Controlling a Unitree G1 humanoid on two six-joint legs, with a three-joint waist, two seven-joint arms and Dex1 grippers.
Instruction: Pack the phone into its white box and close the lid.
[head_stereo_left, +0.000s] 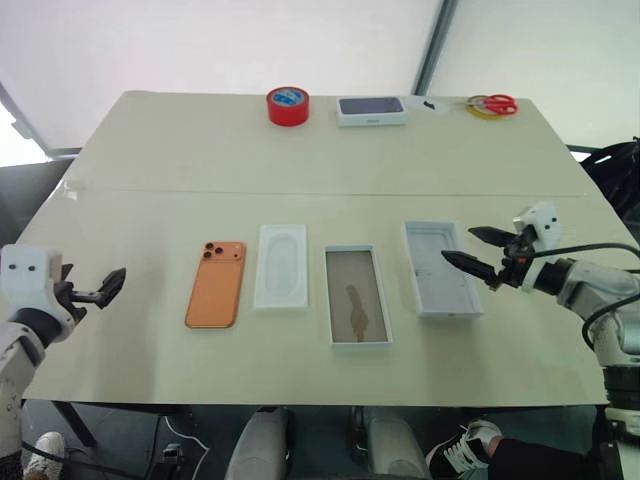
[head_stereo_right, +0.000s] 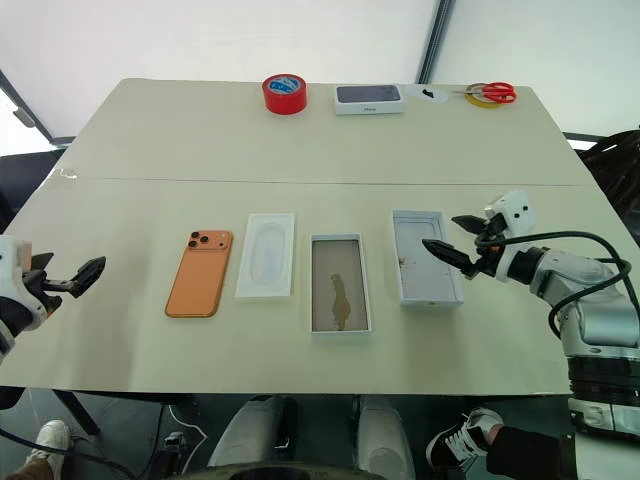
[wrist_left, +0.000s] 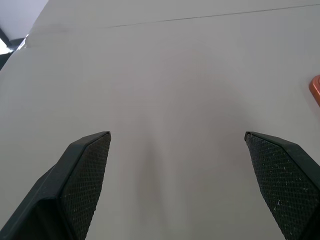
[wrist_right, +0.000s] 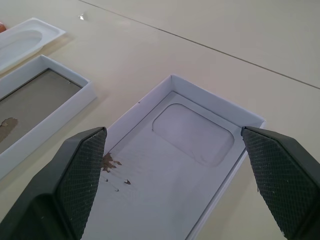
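Note:
The orange phone (head_stereo_left: 216, 283) lies back up on the table, left of centre. To its right, in a row, lie a flat white insert (head_stereo_left: 281, 265), the white box (head_stereo_left: 357, 296) with a brownish floor, and the lid (head_stereo_left: 441, 268) with its hollow side up. My left gripper (head_stereo_left: 112, 285) hovers open well left of the phone, whose orange edge (wrist_left: 315, 89) shows in the left wrist view. Open too, my right gripper (head_stereo_left: 458, 244) hangs over the lid's right rim, and the lid (wrist_right: 165, 185) lies between its fingers (wrist_right: 80, 170) in the right wrist view, apart from them.
Along the far edge of the table (head_stereo_left: 150, 200) stand a red tape roll (head_stereo_left: 287, 106), a dark-screened device on a white base (head_stereo_left: 372, 110) and red scissors (head_stereo_left: 492, 105). A seam runs across the tabletop behind the row.

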